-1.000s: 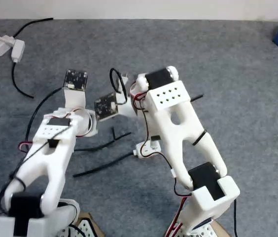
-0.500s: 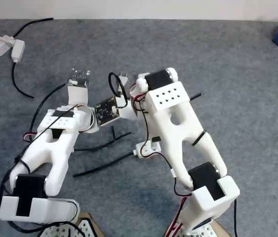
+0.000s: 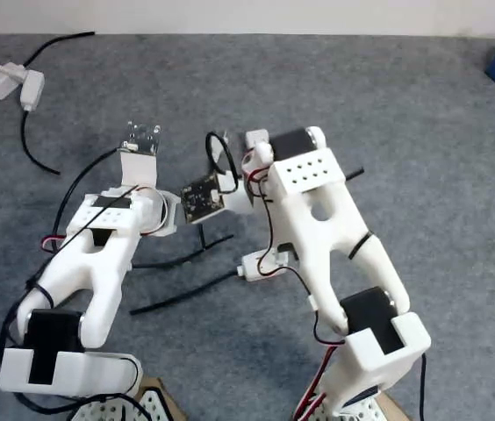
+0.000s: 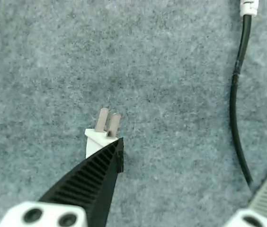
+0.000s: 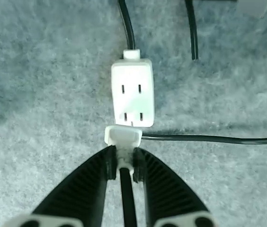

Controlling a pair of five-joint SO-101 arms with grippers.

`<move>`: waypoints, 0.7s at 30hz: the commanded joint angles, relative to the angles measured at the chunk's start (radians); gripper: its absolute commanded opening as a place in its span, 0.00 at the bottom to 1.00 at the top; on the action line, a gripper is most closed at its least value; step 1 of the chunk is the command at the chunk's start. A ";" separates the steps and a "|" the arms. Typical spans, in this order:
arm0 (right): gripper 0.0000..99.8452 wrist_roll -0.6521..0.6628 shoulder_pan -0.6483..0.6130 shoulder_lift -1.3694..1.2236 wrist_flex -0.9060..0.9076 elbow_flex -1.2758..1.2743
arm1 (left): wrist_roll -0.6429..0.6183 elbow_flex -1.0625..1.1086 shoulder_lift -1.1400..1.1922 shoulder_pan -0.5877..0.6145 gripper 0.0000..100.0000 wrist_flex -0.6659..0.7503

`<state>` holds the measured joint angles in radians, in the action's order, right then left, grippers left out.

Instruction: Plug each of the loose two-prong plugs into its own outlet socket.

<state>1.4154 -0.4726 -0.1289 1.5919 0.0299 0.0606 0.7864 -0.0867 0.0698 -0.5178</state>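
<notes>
The right claw [image 5: 123,157] is clenched on a white two-prong plug on a black cord [image 5: 123,135]. Its two black fingers [image 5: 106,163] pinch the neck just behind the plug's head, and the cord runs back between them. The head touches the near end of a white rectangular plastic outlet block [image 5: 132,90], which lies flat on the grey carpet [image 5: 39,71]. Both pairs of slots on the block's face are uncovered, and I cannot tell where the prongs sit. A thin black cable [image 5: 218,139] runs sideways from just beside the plug's head. The left claw [image 4: 195,156] is released, its jaws spread wide. A second white plug with two bare metal prongs [image 4: 95,141] lies against the tip of the black finger [image 4: 100,172], its prongs pointing away from the claw. Another black cable [image 4: 237,94] lies nearer the other jaw, well apart from this plug.
</notes>
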 commanded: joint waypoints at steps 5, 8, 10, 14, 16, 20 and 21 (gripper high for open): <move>0.01 0.017 0.010 0.012 -0.036 0.001 | 0.011 -0.035 -0.004 -0.008 0.44 0.012; 0.01 0.012 0.010 0.012 -0.059 -0.005 | 0.011 -0.035 -0.004 -0.008 0.44 0.012; 0.01 0.012 0.010 0.012 -0.059 -0.005 | 0.011 -0.035 -0.004 -0.008 0.44 0.012; 0.01 0.012 0.010 0.012 -0.059 -0.005 | 0.011 -0.035 -0.004 -0.008 0.44 0.012; 0.01 0.011 0.010 0.010 -0.058 -0.008 | 0.011 -0.035 -0.004 -0.008 0.44 0.012; 0.01 0.012 0.005 0.012 -0.059 -0.051 | 0.011 -0.035 -0.004 -0.008 0.44 0.012; 0.01 0.011 -0.001 0.012 -0.062 -0.061 | 0.011 -0.035 -0.004 -0.008 0.44 0.012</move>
<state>1.4200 -0.4726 -0.1274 1.5443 -0.0176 0.0606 0.7864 -0.0867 0.0698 -0.5178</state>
